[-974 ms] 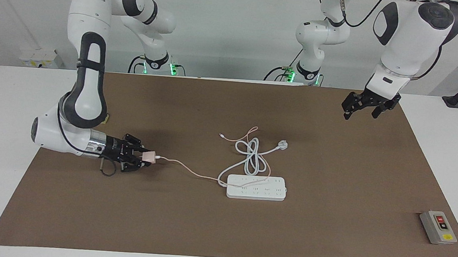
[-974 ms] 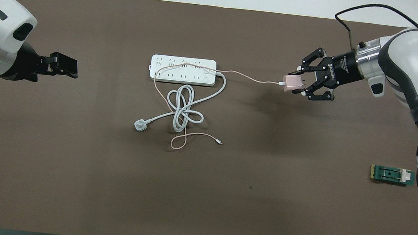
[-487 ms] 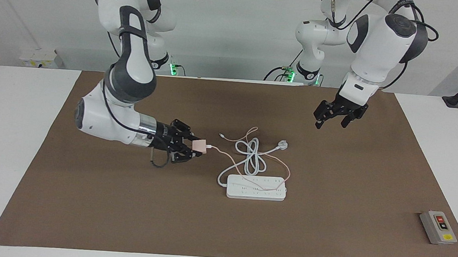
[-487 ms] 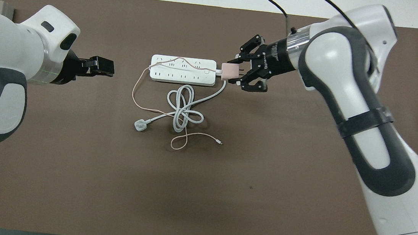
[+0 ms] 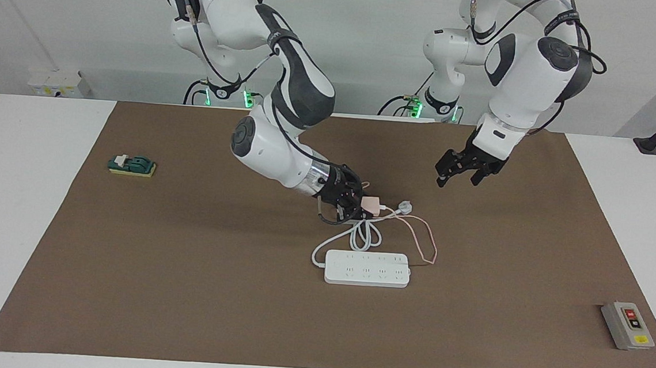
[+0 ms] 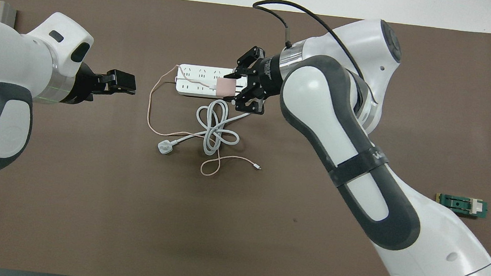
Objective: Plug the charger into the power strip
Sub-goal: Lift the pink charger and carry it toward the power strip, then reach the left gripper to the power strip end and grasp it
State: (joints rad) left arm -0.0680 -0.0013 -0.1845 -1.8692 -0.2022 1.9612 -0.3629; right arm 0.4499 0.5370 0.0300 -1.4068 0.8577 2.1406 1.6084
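My right gripper (image 5: pixel 363 205) is shut on the pale pink charger (image 5: pixel 371 202) and holds it in the air over the white power strip, well above the table. In the overhead view the charger (image 6: pixel 224 87) and right gripper (image 6: pixel 233 90) cover the right-arm end of the white power strip (image 6: pixel 194 86). The strip (image 5: pixel 367 268) lies flat, sockets up. The thin pink cable (image 5: pixel 429 240) loops off the strip toward the left arm's end. My left gripper (image 5: pixel 459 175) is open and empty, hovering over the mat beside the strip (image 6: pixel 121 84).
The strip's round white plug (image 5: pixel 405 207) lies by the coil, nearer to the robots. A grey box with red and yellow buttons (image 5: pixel 627 325) sits at the left arm's end. A small green item (image 5: pixel 131 165) lies at the right arm's end.
My right gripper has carried the charger from the right arm's end to over the strip. The pink cable swung off the strip. My left gripper moved closer to the strip.
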